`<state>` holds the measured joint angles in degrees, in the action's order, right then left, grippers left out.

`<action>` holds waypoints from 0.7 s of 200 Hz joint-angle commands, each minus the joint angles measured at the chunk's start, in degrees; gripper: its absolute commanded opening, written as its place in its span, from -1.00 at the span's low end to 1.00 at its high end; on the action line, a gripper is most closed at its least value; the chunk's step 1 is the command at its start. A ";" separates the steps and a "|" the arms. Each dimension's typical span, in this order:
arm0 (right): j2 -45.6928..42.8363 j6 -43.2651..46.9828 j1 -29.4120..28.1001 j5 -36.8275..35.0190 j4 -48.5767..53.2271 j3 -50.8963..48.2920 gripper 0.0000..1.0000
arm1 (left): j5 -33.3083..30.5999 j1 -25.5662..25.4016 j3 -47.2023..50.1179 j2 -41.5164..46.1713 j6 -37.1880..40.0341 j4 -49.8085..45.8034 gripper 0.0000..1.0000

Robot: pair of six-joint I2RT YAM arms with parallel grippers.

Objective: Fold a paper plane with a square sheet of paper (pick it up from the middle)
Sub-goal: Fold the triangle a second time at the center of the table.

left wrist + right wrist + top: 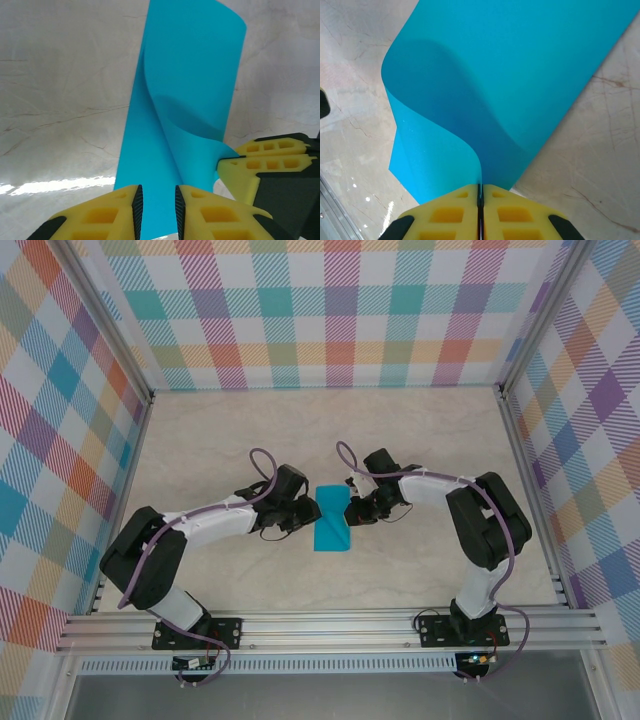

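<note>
Thin teal-blue sheet of paper lies near the middle of the beige marble-patterned tabletop, between the two arms. From above it reads as a narrow upright rectangle. Left gripper at the sheet's left edge, right gripper at its right edge, both low over the table. Right wrist view: right gripper is clamped, its yellow fingers pressed together with no gap, pinching one edge of the sheet of paper. From that pinch the paper rises and curls over in a soft bend, uncreased, with a darker shaded underside. Left wrist view: left gripper has its yellow fingers parted by a narrow gap, and blue paper shows in that gap. Cannot tell whether the sheet runs between the pads or lies beneath them; no pinch visible. Same view: right gripper sits at the right, closed on the lifted flap where it curls back over the flat layer. Flat layer rests on the tabletop. Pastel plaid walls enclose the table on three sides.
</note>
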<state>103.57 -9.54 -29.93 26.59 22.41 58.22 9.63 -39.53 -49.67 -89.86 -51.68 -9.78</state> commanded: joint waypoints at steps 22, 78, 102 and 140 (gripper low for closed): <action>1.33 1.80 0.40 0.39 1.27 1.63 -0.80 | 2.66 -1.35 -0.35 -2.13 -1.91 4.73 -0.47; 2.01 1.81 0.36 0.13 1.23 1.68 -0.80 | 3.54 -2.47 -0.70 -4.28 -3.23 8.01 -0.47; 2.08 1.81 0.40 0.03 1.24 1.73 -0.80 | 4.06 -2.65 -1.50 -5.70 -3.41 9.46 -0.47; 2.27 1.81 0.40 -0.13 1.05 1.73 -0.80 | 5.09 -2.78 -3.62 -9.77 -3.84 11.77 -0.48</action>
<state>104.71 -9.34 -29.93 26.39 22.83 58.54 13.28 -41.30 -51.13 -97.56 -54.70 -0.84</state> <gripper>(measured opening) 0.099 0.262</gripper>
